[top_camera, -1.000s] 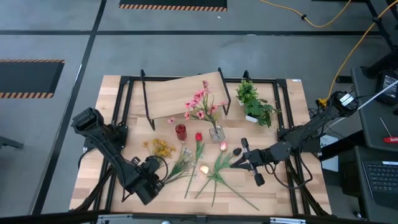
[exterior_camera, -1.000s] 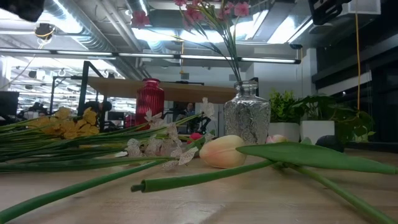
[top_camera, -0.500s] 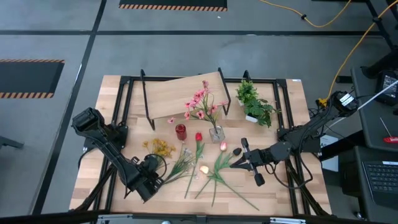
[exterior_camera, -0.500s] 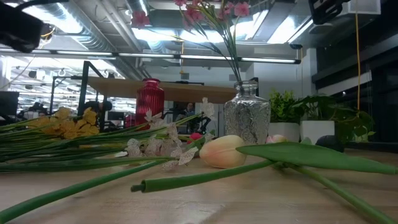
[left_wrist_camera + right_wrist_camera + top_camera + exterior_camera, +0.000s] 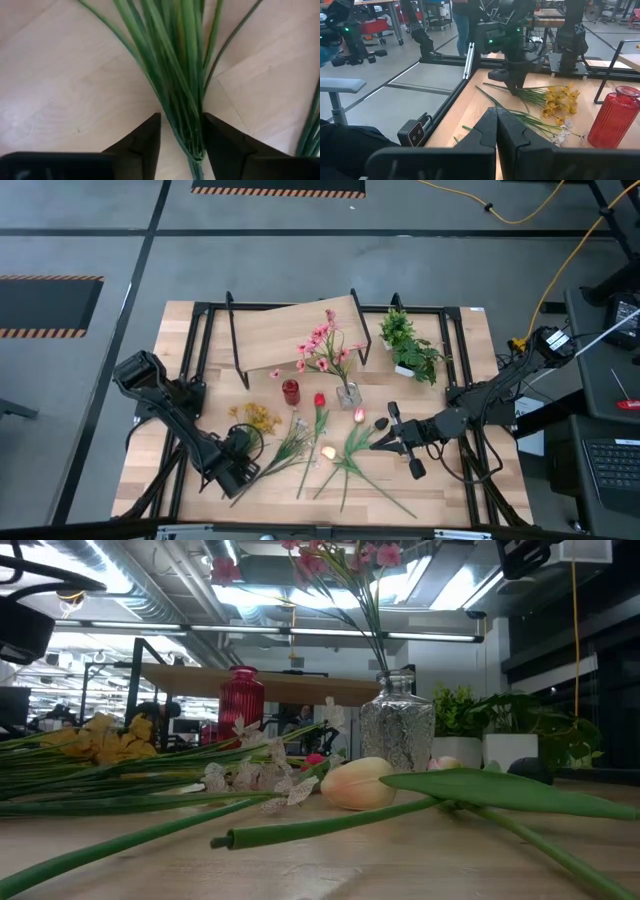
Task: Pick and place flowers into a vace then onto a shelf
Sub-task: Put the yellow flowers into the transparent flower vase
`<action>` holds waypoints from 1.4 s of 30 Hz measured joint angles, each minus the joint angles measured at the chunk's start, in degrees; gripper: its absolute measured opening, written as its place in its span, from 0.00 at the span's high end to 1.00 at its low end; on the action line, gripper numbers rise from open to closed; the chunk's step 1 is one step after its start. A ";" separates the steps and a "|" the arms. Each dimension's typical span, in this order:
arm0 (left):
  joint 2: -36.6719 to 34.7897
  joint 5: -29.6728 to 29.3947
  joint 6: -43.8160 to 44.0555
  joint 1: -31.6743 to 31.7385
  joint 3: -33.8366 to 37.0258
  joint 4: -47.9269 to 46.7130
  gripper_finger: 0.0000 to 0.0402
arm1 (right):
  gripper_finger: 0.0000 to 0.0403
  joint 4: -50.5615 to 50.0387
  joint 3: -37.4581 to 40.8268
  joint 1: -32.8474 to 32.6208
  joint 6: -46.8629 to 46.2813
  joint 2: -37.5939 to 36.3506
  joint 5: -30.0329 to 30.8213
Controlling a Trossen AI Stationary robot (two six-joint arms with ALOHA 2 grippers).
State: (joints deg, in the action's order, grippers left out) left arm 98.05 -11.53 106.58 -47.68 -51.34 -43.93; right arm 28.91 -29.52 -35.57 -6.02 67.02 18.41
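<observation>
While its fingers stand apart, the left gripper (image 5: 181, 131) straddles the flowers' (image 5: 175, 60) stems.

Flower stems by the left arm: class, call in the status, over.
Left gripper down at the table, fingers either side of a bunch of green stems, not clamped. Right gripper shut, empty, waiting. Nothing in the way.

1. Left claw (image 5: 238, 467) moved down onto the ends of the yellow flowers' stems (image 5: 177, 85) on the surface.
2. Its fingers (image 5: 145, 140) narrowed, now flanking the stem bundle.
3. In the low view the left arm (image 5: 25, 625) dropped lower.
</observation>
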 joint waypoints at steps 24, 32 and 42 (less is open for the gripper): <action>-9.29 -26.65 5.29 -14.03 0.27 -0.76 0.96 | 1.00 -0.09 0.00 0.02 -1.27 0.00 0.00; -9.10 -42.14 -2.90 -15.68 0.27 1.58 0.96 | 1.00 -0.21 0.00 -0.01 -1.30 0.07 -0.02; -9.10 -55.02 -30.61 -13.60 0.19 16.94 0.96 | 0.99 0.28 0.00 -0.72 -1.11 0.11 -0.02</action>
State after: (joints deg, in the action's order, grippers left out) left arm 88.95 -66.55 75.97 -61.28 -51.16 -26.99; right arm 29.19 -29.52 -36.29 -7.13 67.13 18.39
